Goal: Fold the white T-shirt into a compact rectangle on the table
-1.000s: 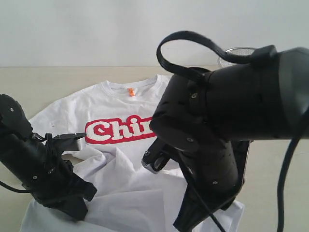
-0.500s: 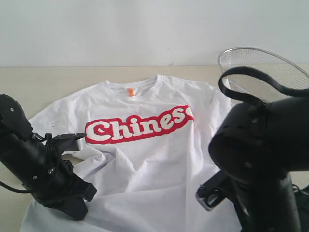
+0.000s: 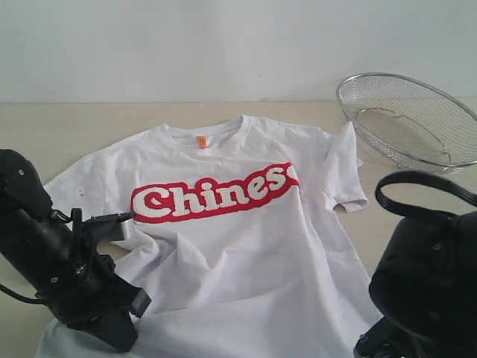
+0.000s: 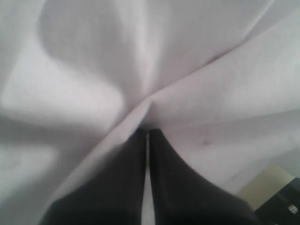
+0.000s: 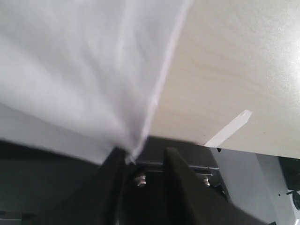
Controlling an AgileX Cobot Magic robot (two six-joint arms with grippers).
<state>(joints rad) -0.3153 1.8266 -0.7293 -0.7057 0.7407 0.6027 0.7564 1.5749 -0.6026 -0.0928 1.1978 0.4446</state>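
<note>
Left wrist view: your left gripper (image 4: 147, 135) pinches the white T-shirt (image 4: 140, 61); right gripper (image 5: 145, 153) sits at its hem, grip unclear.

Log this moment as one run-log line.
left fingers: shut on white T-shirt | right fingers: open at its edge | shirt: unfolded, lettering up, on table

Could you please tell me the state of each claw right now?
Left claw: closed on the white T-shirt.
Right claw: open, holding nothing; shirt edge beside it.
</note>
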